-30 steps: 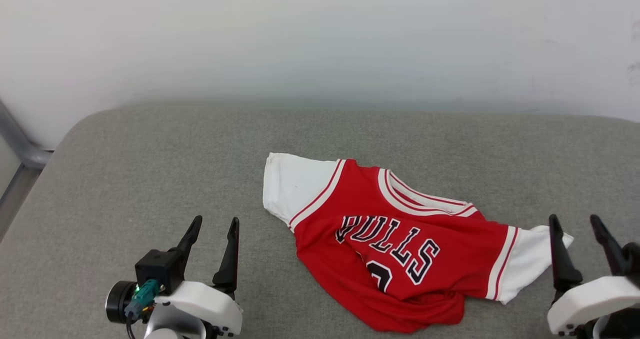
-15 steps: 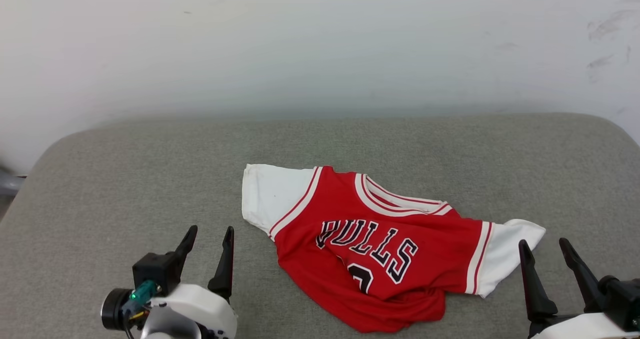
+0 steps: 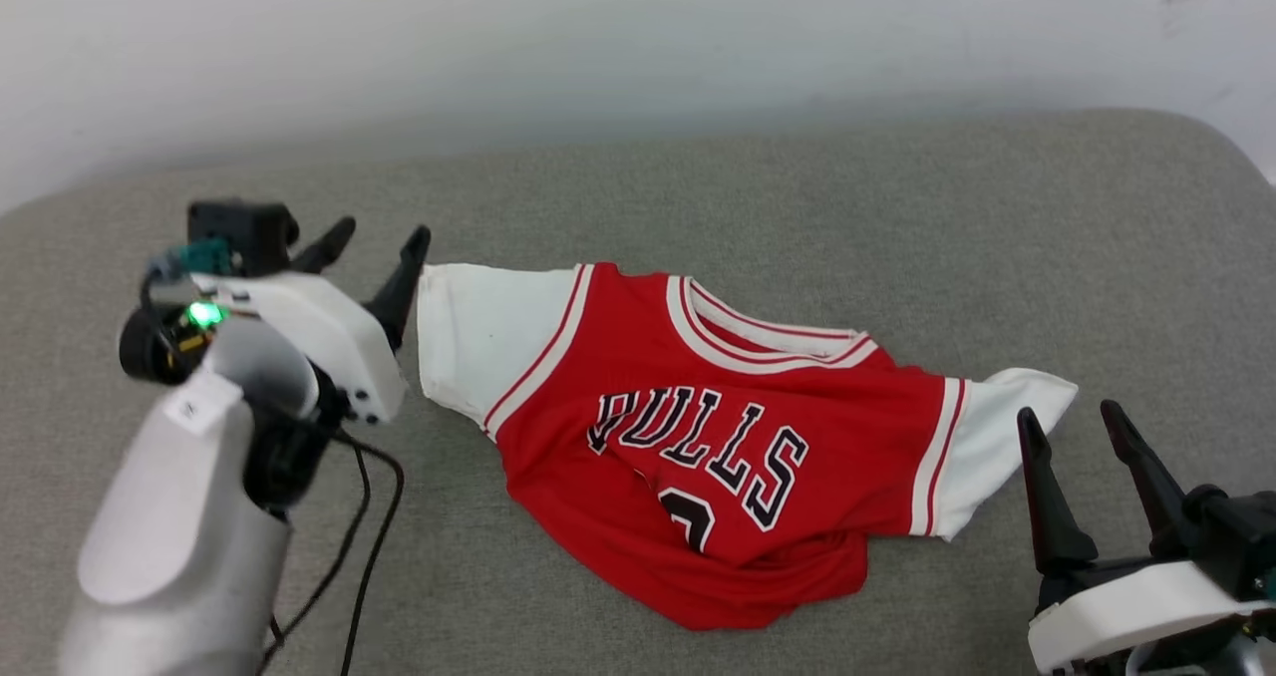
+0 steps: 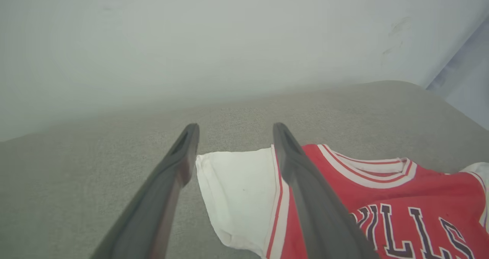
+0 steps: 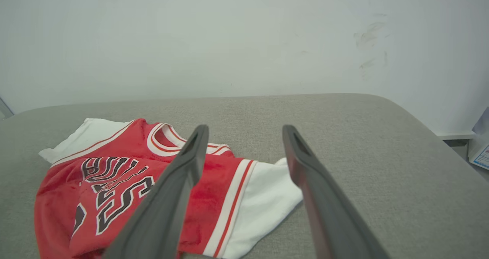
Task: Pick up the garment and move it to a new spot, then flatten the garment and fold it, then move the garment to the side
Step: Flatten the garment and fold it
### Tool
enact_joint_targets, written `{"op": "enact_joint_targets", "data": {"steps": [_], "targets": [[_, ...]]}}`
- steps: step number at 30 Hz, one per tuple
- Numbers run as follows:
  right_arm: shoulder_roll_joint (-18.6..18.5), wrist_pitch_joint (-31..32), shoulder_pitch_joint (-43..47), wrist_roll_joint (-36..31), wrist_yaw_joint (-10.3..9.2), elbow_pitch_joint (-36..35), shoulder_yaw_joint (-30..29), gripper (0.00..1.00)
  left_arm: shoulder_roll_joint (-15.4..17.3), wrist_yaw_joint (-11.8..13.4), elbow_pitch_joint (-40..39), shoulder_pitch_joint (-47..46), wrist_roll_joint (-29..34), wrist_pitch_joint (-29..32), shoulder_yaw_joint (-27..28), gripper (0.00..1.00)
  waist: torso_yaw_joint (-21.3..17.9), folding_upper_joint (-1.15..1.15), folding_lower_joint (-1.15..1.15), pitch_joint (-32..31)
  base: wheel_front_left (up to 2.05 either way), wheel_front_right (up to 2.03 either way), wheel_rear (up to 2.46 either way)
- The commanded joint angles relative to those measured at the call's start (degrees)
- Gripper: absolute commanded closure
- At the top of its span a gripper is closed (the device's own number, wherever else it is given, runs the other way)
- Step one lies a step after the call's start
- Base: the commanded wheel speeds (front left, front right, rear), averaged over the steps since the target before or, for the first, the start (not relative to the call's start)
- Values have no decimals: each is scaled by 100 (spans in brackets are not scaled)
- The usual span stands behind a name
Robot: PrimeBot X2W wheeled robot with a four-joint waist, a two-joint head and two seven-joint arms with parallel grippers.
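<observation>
The garment (image 3: 718, 437), a red jersey with white short sleeves and "BULLS" lettering, lies rumpled on the grey cushion (image 3: 797, 207), its lower hem bunched under. My left gripper (image 3: 377, 239) is open, raised beside the garment's left white sleeve, its right finger close to the sleeve's edge. In the left wrist view that sleeve (image 4: 237, 186) lies between the two fingers of the left gripper (image 4: 233, 131). My right gripper (image 3: 1072, 422) is open just right of the other white sleeve (image 3: 997, 427). The right wrist view shows the garment (image 5: 114, 182) below the right gripper (image 5: 244, 131).
A pale wall (image 3: 598, 38) runs right behind the cushion. The cushion's rounded right corner (image 5: 420, 117) drops off to the floor. Black cables (image 3: 369, 516) hang from my left arm over the cushion.
My left arm has lifted and reached forward to the garment's left sleeve. The head camera has shifted, so the whole scene sits differently. The garment itself lies as before.
</observation>
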Motion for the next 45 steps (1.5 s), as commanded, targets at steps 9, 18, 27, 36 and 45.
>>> {"op": "enact_joint_targets", "data": {"steps": [9,18,27,36,45], "targets": [[11,-273,-581,109,-3,211,102,0,813,-67,535,-1499,-1132,2217,-491,0,-533,0,0,1023,0,0,0],[11,-580,-902,265,-3,475,234,0,1367,-70,1428,-2039,-1565,3226,-709,0,-859,0,0,1663,0,0,0],[12,-785,-1132,385,-2,770,313,0,1410,-71,2183,-2113,-1767,3473,-995,0,-1018,0,0,1982,0,0,0],[11,-719,-1187,412,-3,962,302,0,1089,-78,2674,-1918,-1896,3777,-1498,100,-1024,0,0,1957,0,0,0],[10,-287,-1130,631,-2,1337,55,0,1223,-71,2700,-2331,-1515,2247,-1550,100,-714,0,0,1388,0,0,0]]}}
